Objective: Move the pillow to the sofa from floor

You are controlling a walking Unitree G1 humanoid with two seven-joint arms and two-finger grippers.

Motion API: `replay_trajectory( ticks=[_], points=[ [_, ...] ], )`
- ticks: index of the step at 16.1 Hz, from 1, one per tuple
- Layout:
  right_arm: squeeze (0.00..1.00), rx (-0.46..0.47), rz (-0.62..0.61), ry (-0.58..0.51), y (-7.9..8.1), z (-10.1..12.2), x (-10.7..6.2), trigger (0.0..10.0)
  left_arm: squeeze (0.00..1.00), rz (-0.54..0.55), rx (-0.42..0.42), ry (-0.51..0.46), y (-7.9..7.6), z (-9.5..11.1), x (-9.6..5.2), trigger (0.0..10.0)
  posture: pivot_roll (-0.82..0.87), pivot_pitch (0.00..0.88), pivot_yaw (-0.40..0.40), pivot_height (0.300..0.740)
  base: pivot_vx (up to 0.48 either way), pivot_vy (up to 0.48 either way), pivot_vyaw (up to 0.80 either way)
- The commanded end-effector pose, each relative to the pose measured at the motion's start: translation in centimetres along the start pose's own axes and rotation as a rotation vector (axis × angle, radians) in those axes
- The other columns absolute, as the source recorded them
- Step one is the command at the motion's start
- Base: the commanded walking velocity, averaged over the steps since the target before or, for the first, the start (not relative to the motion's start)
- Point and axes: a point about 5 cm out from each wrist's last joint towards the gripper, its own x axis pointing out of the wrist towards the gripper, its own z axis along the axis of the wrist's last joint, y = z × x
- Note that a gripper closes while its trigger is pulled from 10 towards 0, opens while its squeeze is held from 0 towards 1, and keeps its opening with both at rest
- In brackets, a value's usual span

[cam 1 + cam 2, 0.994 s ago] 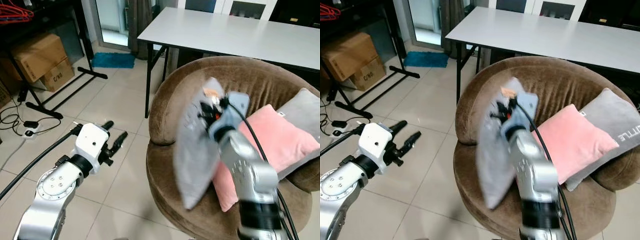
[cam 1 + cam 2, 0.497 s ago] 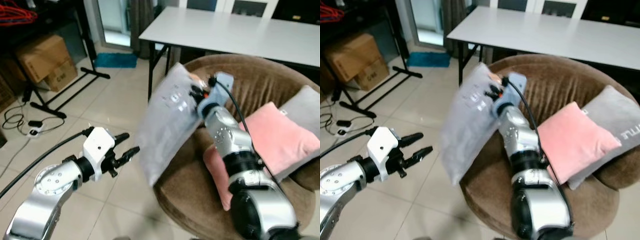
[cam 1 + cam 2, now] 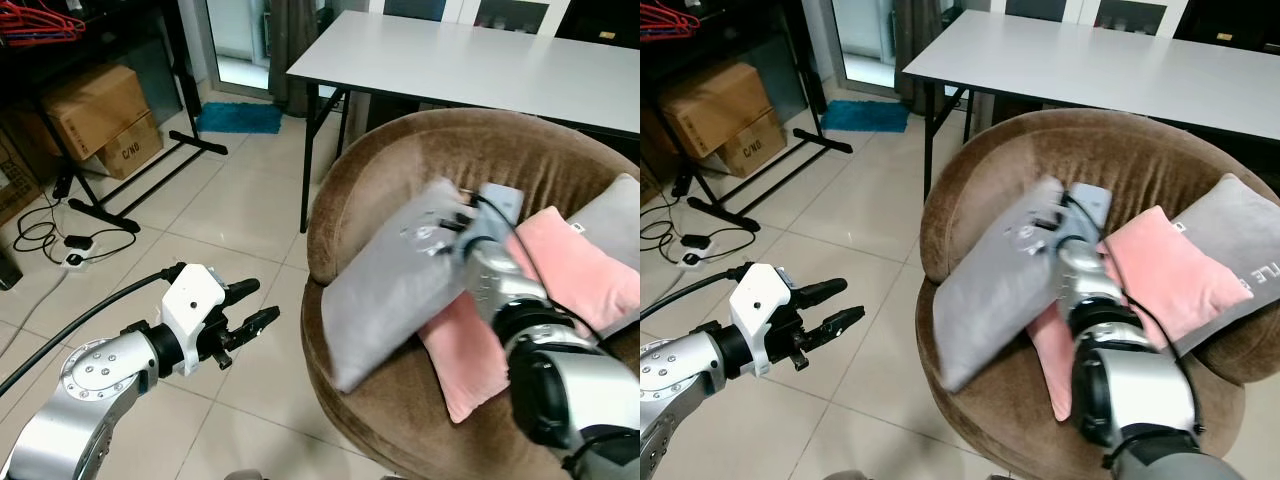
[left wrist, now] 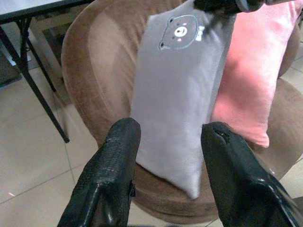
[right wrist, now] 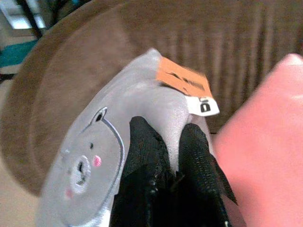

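Pillow (image 3: 400,280) on sofa (image 3: 390,160), bear print, orange tag (image 5: 183,81) unreadable.

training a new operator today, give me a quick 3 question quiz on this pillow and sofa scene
1. True or false: the right pincer is shut on the grey pillow.
2. Which cushion lies directly beside the grey pillow on the brown sofa: A) pink, B) green, C) blue?
3. Fill in: the left pincer hovers open over the tiled ____.

Key: 1 true; 2 A, the pink cushion; 3 floor.
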Motion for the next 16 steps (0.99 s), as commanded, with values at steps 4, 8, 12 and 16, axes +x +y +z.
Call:
replay_trajectory(
  ticks=[4,8,12,16],
  points=[
    [1.0,-0.015,-0.07,-0.092,-1.9,1.3,0.1,10.0,0.0,0.006,0.016,-0.003,0.3,0.4,0.0,10.0,0.07,0.0,-0.013,0.74,0.0,0.0,0.0],
    [1.0,-0.018,-0.033,-0.238,-4.5,3.0,-0.2,10.0,0.0,0.033,-0.008,-0.015,0.3,0.0,-0.1,10.0,0.06,0.0,-0.016,0.74,0.0,0.0,0.0],
    [1.0,-0.103,0.145,-0.43,-2.9,4.1,-4.4,10.0,0.0,0.27,-0.024,-0.086,1.4,0.0,0.2,10.0,0.0,0.0,0.0,0.74,0.0,0.0,-0.14],
    [1.0,-0.017,0.104,-0.371,-1.1,0.6,-9.1,10.0,0.0,0.484,0.003,-0.039,2.4,-1.2,1.3,10.0,-0.03,0.0,0.006,0.74,0.0,0.0,-0.2]
  ],
)
